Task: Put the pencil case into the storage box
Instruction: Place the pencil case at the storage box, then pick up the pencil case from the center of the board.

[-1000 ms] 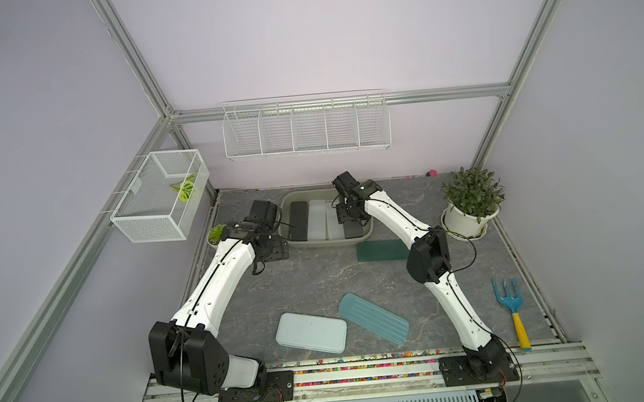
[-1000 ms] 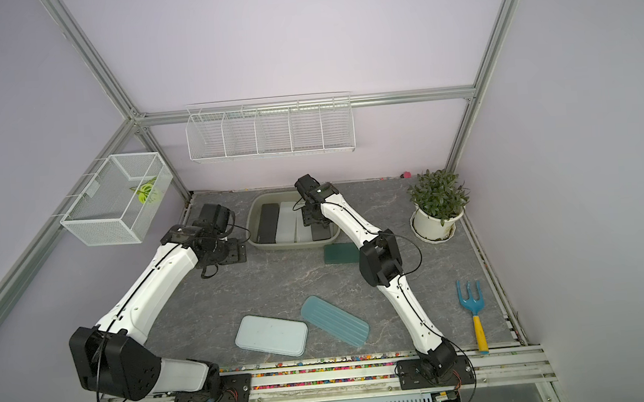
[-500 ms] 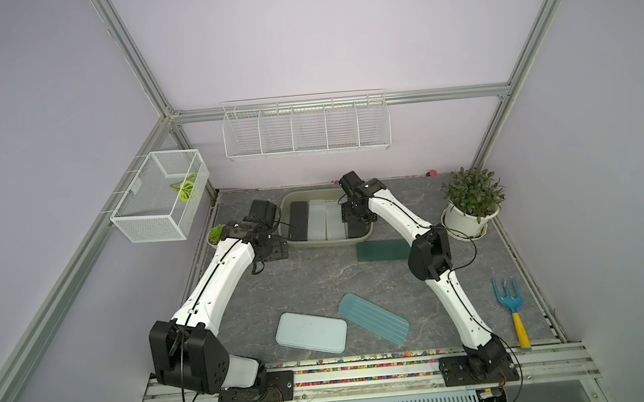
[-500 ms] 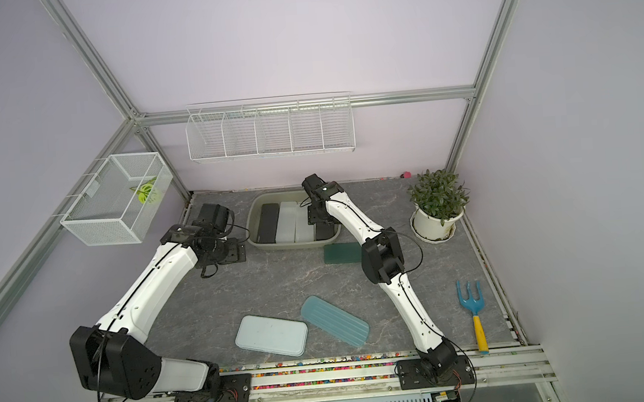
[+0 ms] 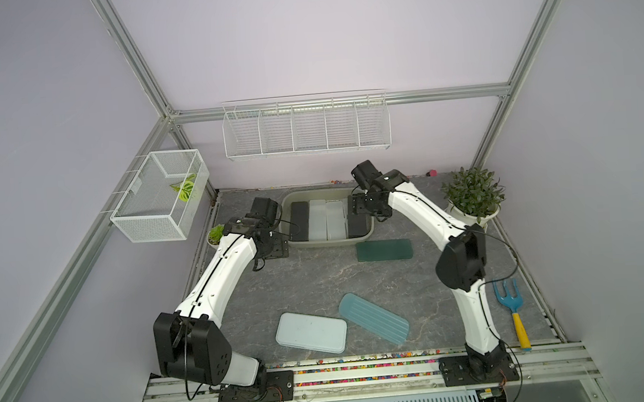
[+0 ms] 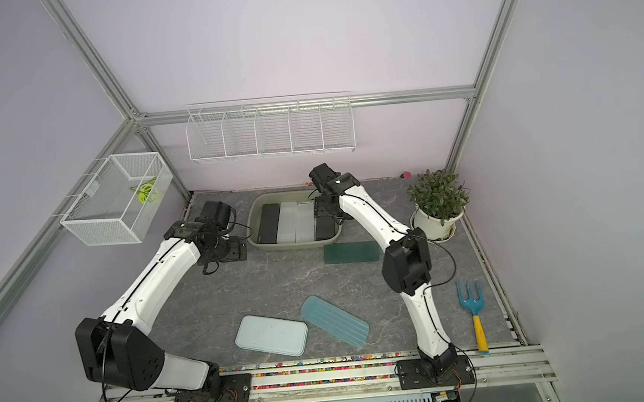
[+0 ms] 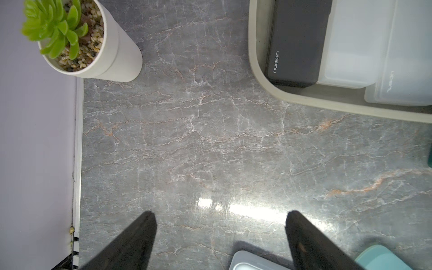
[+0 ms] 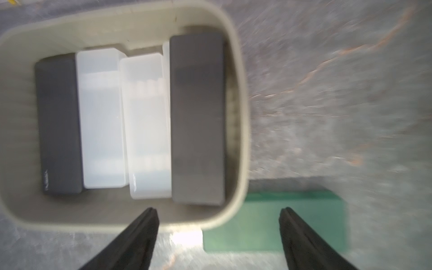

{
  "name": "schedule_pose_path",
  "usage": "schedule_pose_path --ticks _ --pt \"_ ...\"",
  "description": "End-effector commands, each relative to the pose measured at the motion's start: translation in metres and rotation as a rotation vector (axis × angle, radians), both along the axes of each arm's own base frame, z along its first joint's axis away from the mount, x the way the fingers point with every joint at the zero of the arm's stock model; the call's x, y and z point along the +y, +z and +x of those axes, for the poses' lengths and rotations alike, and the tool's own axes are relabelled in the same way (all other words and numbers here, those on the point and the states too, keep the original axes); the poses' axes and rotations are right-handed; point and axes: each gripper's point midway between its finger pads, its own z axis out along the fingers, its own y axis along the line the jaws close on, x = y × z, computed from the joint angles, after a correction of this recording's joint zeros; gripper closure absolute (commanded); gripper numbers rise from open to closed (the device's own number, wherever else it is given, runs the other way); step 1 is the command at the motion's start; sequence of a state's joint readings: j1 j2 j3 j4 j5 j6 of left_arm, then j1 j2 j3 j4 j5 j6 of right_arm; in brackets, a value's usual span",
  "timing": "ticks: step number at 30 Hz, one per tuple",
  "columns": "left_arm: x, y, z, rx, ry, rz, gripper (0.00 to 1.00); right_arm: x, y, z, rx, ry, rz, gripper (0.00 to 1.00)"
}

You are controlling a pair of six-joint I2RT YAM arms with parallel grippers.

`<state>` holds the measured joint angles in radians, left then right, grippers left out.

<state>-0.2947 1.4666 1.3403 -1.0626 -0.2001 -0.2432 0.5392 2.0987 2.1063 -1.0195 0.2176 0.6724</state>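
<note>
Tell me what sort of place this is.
Probably a robot lab test cell: an aluminium frame with plain lilac walls, the left arm and right arm bolted to a front rail, and staged props like the wire rack and potted plant.

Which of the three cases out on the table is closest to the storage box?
The dark green case, right beside the box's front rim. The pale blue case and the ribbed teal case lie far from it, near the front rail.
</note>
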Motion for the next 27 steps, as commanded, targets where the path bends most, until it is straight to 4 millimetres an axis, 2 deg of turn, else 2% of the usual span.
schedule_pose_path --ticks 1,3,6,9,15,19,22,27 --pt "-0.012 0.006 0.004 -0.006 -0.037 -0.049 0.13 -0.038 0.001 -0.006 -0.017 -0.091 -0.01 0.28" --pt "-0.026 0.006 0.002 0.003 -0.078 -0.081 0.15 -0.055 -0.01 -0.019 0.048 -0.103 0.017 0.31" --pt "-0.045 0.001 -0.007 0.033 -0.131 -0.096 0.15 -0.058 -0.02 -0.043 0.1 -0.027 0.025 0.29" --pt "-0.054 -0.005 -0.018 0.06 -0.127 -0.118 0.14 -0.044 -0.025 -0.077 0.114 0.157 -0.016 0.21" --pt "-0.056 -0.013 -0.032 0.083 -0.042 -0.191 0.11 -0.016 -0.052 -0.17 0.156 0.555 -0.206 0.09" --pt "-0.056 -0.015 -0.036 0.087 0.002 -0.22 0.09 0.001 -0.062 -0.227 0.141 0.79 -0.277 0.03" --pt "-0.056 -0.015 -0.038 0.085 0.025 -0.234 0.06 0.006 -0.076 -0.261 0.176 0.917 -0.295 0.02" --pt "-0.056 -0.015 -0.04 0.082 0.045 -0.25 0.04 0.013 -0.1 -0.292 0.217 1.044 -0.311 0.02"
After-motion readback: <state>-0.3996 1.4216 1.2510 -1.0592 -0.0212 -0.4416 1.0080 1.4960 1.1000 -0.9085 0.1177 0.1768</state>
